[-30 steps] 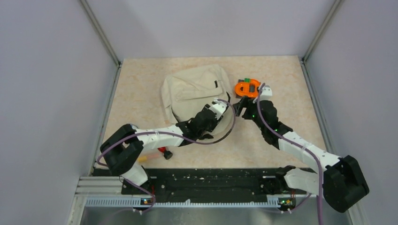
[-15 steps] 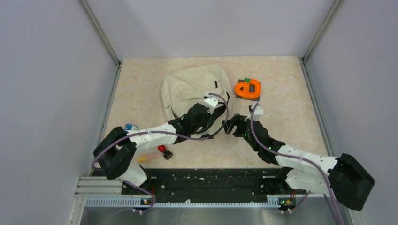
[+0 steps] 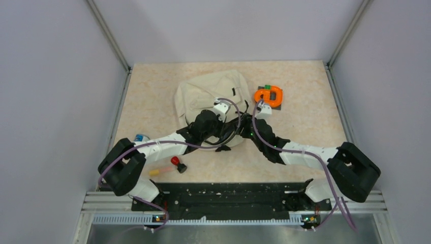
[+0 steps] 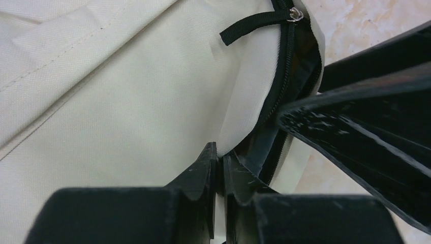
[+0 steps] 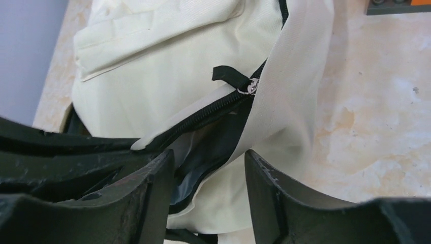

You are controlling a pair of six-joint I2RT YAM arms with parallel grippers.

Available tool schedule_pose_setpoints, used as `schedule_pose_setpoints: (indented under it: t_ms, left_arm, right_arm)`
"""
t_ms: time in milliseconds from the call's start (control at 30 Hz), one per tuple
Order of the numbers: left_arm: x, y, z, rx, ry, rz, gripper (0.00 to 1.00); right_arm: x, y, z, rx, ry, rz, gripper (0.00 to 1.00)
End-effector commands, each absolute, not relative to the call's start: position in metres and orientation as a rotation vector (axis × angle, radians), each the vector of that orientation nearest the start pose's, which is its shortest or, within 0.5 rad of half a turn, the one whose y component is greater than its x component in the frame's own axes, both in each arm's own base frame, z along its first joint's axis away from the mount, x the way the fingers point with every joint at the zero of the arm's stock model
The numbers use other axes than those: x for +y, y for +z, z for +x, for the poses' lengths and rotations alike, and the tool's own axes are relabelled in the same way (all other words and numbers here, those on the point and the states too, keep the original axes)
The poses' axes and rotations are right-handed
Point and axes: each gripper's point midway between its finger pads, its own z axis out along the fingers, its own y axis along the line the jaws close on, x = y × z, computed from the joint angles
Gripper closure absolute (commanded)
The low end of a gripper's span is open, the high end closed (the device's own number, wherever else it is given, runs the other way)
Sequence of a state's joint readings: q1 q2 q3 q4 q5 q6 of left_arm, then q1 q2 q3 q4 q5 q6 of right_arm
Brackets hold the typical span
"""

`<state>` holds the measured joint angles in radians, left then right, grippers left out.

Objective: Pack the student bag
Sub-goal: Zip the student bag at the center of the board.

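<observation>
Student bag (image 3: 203, 91) gapes: left gripper (image 4: 218, 155) clamps fabric beside the zipper (image 4: 283, 71), right gripper (image 5: 209, 157) (jaws spread) at the gap, likely to widen it.

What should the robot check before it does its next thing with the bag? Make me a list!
1. Left gripper holds the student bag: ok, pinched shut on the fabric edge by the zipper.
2. Right gripper ready to grab: ok, jaws apart at the opening's other lip.
3. Bag unzipped: ok, dark lining shows below the zipper pull.
4. Opening wide enough for packing: cannot tell.
5. Things packed: not ok, the orange object lies on the table beside the bag, and the red-capped item is near the left arm.
</observation>
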<state>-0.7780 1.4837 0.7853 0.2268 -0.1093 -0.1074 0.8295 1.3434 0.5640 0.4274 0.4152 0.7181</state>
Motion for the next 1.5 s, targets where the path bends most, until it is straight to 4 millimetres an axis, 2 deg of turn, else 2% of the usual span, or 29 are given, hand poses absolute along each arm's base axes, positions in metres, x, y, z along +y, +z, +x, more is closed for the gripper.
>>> schedule_pose_setpoints:
  t_ms: [0, 100, 200, 367, 500, 533, 667, 733, 867, 967, 1067, 1300, 1467]
  left_arm:
    - [-0.295, 0.129, 0.313, 1.931, -0.509, 0.595, 0.92]
    - [-0.295, 0.128, 0.313, 1.935, -0.513, 0.598, 0.92]
    - [-0.299, 0.124, 0.31, 1.945, -0.528, 0.632, 0.92]
    - [-0.309, 0.111, 0.3, 1.987, -0.579, 0.74, 0.92]
    - [-0.317, 0.107, 0.289, 2.002, -0.644, 0.796, 0.89]
    - [-0.32, 0.109, 0.286, 1.998, -0.674, 0.812, 0.85]
    - [-0.338, 0.135, 0.269, 1.954, -0.841, 0.866, 0.5]
    - [-0.346, 0.152, 0.261, 1.939, -0.934, 0.873, 0.36]
    - [-0.355, 0.183, 0.249, 1.899, -1.152, 0.889, 0.26]
    - [-0.353, 0.19, 0.271, 1.899, -1.195, 0.783, 0.24]
    - [-0.355, 0.18, 0.293, 1.908, -1.202, 0.735, 0.25]
    - [-0.372, 0.167, 0.314, 1.727, -1.168, 0.912, 0.24]
    - [-0.378, 0.154, 0.328, 1.712, -1.113, 0.978, 0.25]
  right_arm:
    - [0.263, 0.134, 0.317, 1.921, 0.561, 0.197, 0.53]
    - [0.255, 0.133, 0.315, 1.922, 0.535, 0.202, 0.82]
    - [0.248, 0.141, 0.308, 1.917, 0.533, 0.195, 1.0]
    - [0.233, 0.146, 0.287, 1.956, 0.548, 0.173, 1.0]
    - [0.227, 0.13, 0.272, 1.999, 0.611, 0.163, 1.0]
    - [0.226, 0.124, 0.269, 2.006, 0.623, 0.158, 1.0]
    - [0.223, 0.101, 0.261, 2.034, 0.667, 0.146, 1.0]
    - [0.224, 0.097, 0.26, 2.029, 0.681, 0.136, 1.0]
    - [0.221, 0.096, 0.259, 2.019, 0.676, 0.121, 1.0]
    - [0.218, 0.098, 0.26, 2.003, 0.678, 0.114, 1.0]
    - [0.218, 0.103, 0.26, 1.984, 0.688, 0.099, 1.0]
    - [0.22, 0.107, 0.258, 1.969, 0.725, 0.078, 1.0]
    - [0.22, 0.109, 0.255, 1.959, 0.745, 0.077, 1.0]
